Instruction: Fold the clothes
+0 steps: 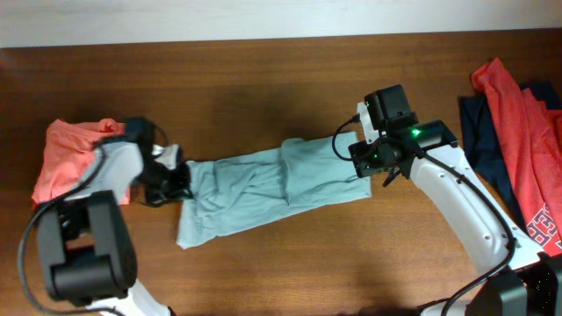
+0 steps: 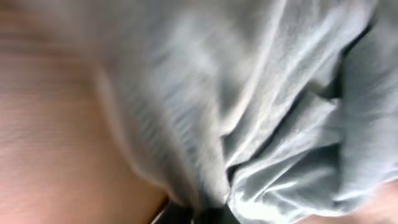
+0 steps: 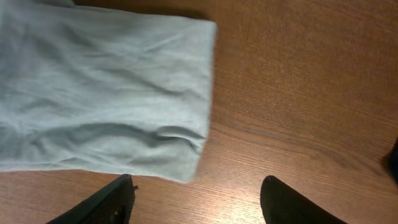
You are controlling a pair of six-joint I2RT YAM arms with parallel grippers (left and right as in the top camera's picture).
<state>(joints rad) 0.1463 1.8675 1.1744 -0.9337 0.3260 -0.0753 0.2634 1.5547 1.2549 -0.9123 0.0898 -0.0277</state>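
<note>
Downward, left end effector (image 1: 178, 182) on T-shirt (image 1: 263, 189)

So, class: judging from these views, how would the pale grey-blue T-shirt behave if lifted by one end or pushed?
Probably floppy: the pale grey-blue T-shirt lies in soft wrinkles, so lifted by one end it would likely sag. Likely light: it is thin cloth lying flat on the wooden table. Pushed, it would probably bunch rather than slide whole.

Left end effector (image 1: 176, 183) pinched closed; right end effector (image 3: 199, 183) hangs spread wide.
</note>
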